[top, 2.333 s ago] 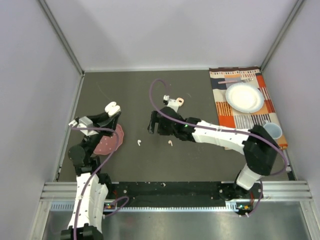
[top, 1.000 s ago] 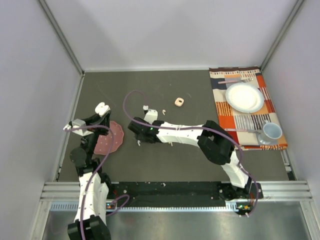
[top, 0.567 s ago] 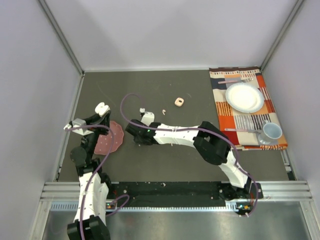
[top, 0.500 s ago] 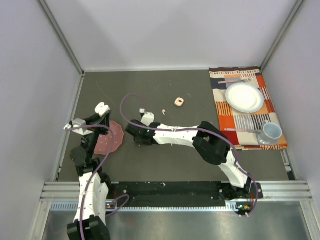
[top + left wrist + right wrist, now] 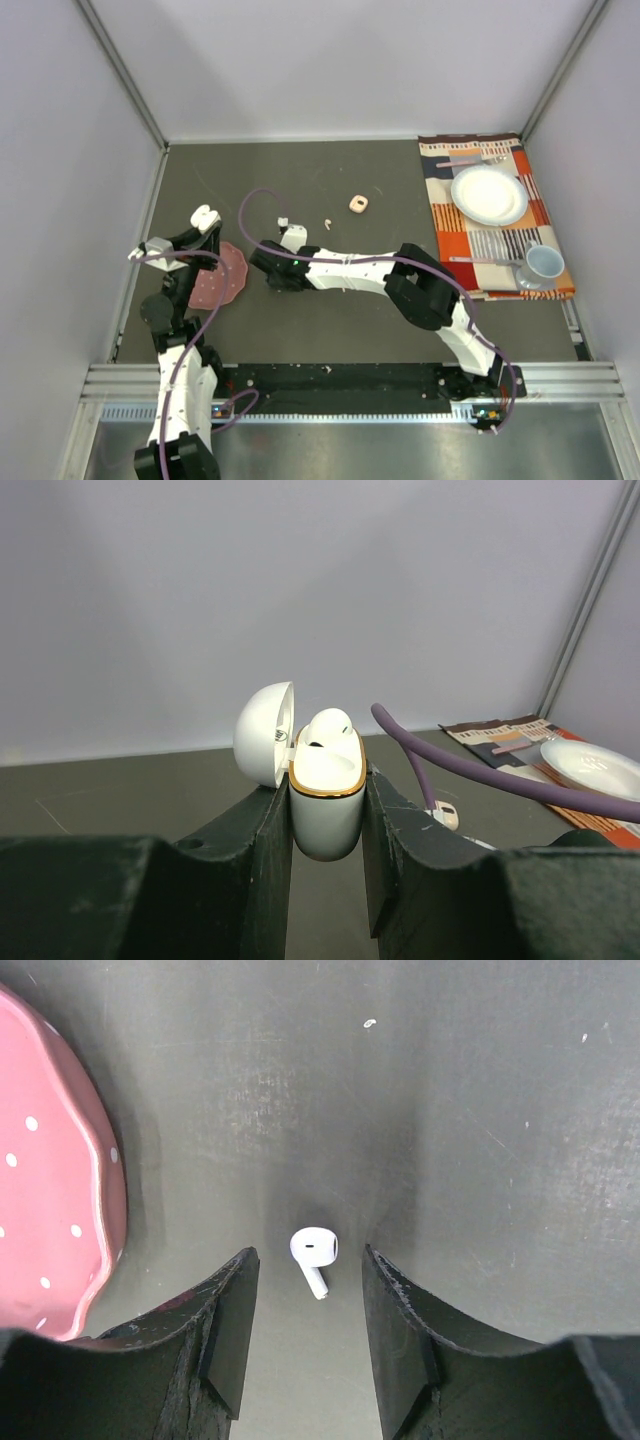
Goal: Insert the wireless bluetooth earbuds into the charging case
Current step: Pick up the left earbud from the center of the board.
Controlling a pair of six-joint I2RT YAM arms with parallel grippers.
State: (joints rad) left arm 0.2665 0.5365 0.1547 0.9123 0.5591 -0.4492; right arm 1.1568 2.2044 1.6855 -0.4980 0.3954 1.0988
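In the left wrist view my left gripper (image 5: 327, 785) is shut on the white charging case (image 5: 327, 815). The case's lid (image 5: 265, 735) stands open and one white earbud (image 5: 325, 727) sits in it. From above, that case (image 5: 205, 216) is held up at the table's left. My right gripper (image 5: 307, 1272) is open and low over the table. A white earbud (image 5: 314, 1253) lies flat between its fingers, touching neither. From above, the right gripper (image 5: 270, 277) hides this earbud. A pale peach earbud (image 5: 327, 222) lies further back.
A pink dotted plate (image 5: 215, 277) lies just left of the right gripper and shows at the right wrist view's left edge (image 5: 50, 1210). A small peach case (image 5: 358, 204) sits mid-table. At the right, a striped placemat (image 5: 480, 235) carries a white plate (image 5: 489, 194), a fork (image 5: 470, 160) and a mug (image 5: 544, 262).
The right arm swung left from mid-table to the white earbud, and its jaws narrowed around it. The left arm shifted slightly left with the case, then held still.
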